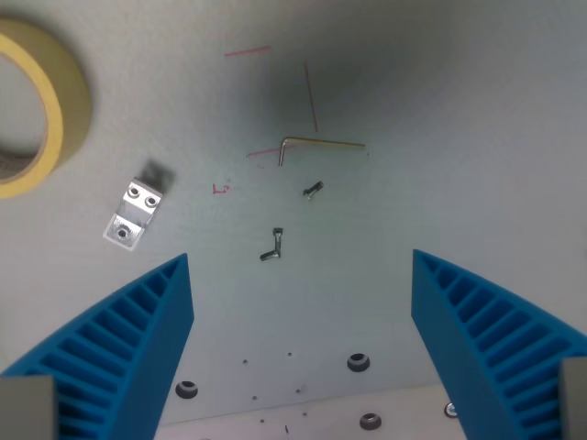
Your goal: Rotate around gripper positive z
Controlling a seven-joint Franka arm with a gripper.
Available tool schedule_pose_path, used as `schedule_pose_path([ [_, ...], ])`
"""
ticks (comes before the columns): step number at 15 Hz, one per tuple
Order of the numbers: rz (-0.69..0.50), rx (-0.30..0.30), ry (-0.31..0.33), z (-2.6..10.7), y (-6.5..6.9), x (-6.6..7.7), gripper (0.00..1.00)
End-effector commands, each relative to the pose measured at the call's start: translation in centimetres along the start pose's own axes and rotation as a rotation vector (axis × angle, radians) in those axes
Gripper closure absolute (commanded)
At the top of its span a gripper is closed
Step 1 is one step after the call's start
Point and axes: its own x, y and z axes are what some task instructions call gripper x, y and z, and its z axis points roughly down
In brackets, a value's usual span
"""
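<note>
My gripper (301, 261) hangs above a pale grey table, its two blue ribbed fingers (138, 339) spread wide at the lower corners of the wrist view. Nothing lies between them; the gripper is open. Below and ahead of the gap lie three small dark screws, two touching near the centre and a third a little farther away. Beyond them rests an L-shaped hex key (316, 144). A small metal bracket (134, 214) lies toward the wrist view's left.
A roll of yellow tape (41, 105) sits at the upper left edge. Thin red pen marks (248, 51) cross the table near the hex key. Several bolt heads (359, 362) and small holes dot the surface near the bottom, where a lighter plate edge (303, 417) begins.
</note>
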Motion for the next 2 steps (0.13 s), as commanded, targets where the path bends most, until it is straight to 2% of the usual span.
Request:
schedule_pose_path([
  [1, 0.174, 0.001, 0.005, -0.24, 0.01, 0.01, 0.00],
  [2, 0.187, 0.001, 0.005, -0.24, 0.01, 0.01, 0.00],
])
